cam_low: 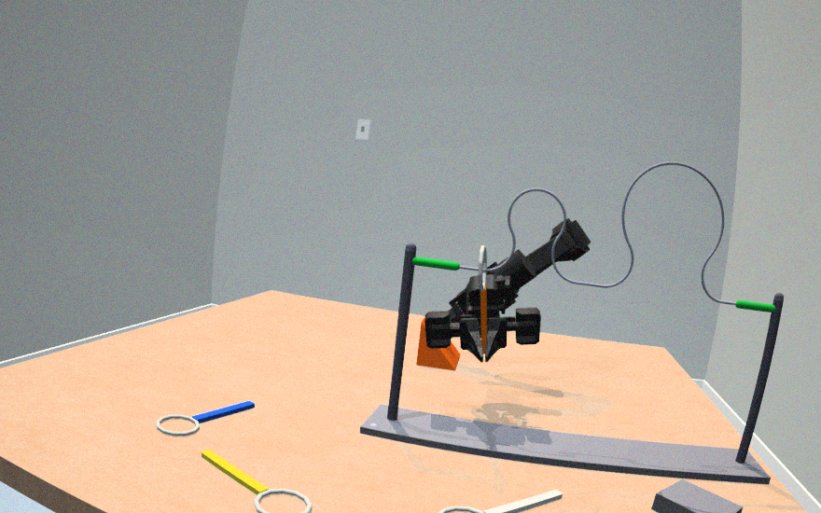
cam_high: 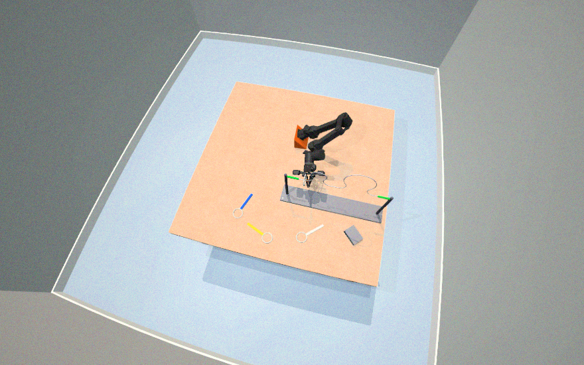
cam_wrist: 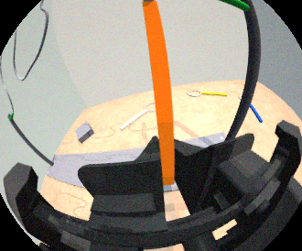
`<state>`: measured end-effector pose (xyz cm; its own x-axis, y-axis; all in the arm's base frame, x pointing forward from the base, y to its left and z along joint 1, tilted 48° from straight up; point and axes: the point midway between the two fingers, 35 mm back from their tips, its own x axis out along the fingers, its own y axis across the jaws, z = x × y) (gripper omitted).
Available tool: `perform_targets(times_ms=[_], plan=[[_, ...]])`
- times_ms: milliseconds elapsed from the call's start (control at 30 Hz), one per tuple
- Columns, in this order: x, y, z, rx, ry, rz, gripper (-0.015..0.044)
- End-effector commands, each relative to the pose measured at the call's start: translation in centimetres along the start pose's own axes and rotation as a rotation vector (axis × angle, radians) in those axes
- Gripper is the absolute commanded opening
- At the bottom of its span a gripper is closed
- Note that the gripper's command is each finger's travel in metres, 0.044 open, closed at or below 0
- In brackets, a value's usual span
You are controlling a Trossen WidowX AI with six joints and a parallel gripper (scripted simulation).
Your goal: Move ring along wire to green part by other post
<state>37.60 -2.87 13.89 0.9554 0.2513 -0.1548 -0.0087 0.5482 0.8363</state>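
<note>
Ring (cam_high: 304, 182) (cam_low: 482, 250) around grey wire (cam_high: 362, 175) (cam_low: 672, 163) (cam_wrist: 47, 27), handle (cam_high: 308, 179) (cam_low: 483, 311) (cam_wrist: 162, 82) grasped by my gripper (cam_high: 308, 184) (cam_low: 484, 357) (cam_wrist: 158, 139); tilting toward the counter's (cam_high: 239, 113) (cam_low: 312, 331) (cam_wrist: 277, 98) right edge risks contact.

The robot arm (cam_high: 331, 135) (cam_low: 537, 255) is of black colour, with angular joints, blocky side parts on its gripper (cam_high: 308, 184) (cam_low: 483, 357) (cam_wrist: 168, 183), and two pointed fingers.

Fingers (cam_high: 308, 183) (cam_low: 477, 347) nearly shut, pointing down; arm (cam_high: 330, 135) (cam_low: 537, 256) bent.
</note>
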Motion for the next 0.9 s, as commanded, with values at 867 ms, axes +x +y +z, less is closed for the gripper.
perform_targets(times_ms=[867], plan=[[-0.8,-4.4,0.1,-0.096,0.017,-0.046,-0.0150]])
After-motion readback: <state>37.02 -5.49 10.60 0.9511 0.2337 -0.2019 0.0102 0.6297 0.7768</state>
